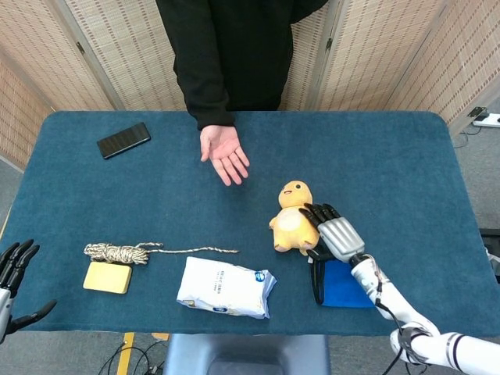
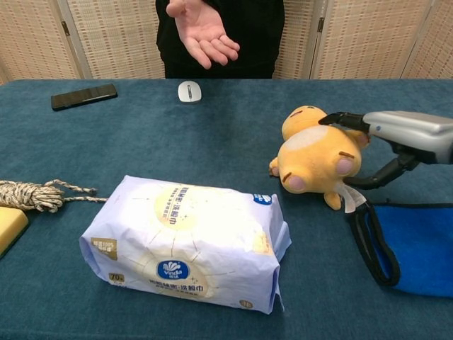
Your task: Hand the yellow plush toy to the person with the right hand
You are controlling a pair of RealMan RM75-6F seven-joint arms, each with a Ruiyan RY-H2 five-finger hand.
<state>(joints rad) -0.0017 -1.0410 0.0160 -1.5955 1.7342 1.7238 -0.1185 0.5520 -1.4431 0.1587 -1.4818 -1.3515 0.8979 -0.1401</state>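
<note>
So the yellow plush toy (image 1: 295,219) is lying on its back a bit right of the frame's centre in the head view, on the blue tablecloth (image 1: 406,164), with its feet pointing toward the robot. The person's hand (image 1: 226,154) is held out palm up above the cloth in the upper middle of the frame, pretty clearly waiting to be given something.

The right hand (image 1: 332,232) is right at the toy's right side. Its fingers are close together and reach over the plush's arm and shoulder, thumb hanging lower near the toy's foot in the chest view. Looks like it's touching or just about touching, but nothing is squeezed yet, so I'd say it's lining up a grab, not holding.

The left hand (image 1: 14,269) sits at the lower left edge, fingers apart, holding nothing.

Just beside the toy's feet is a blue cloth pouch (image 1: 344,281), under the right wrist, so the grab needs to avoid snagging that.
</note>
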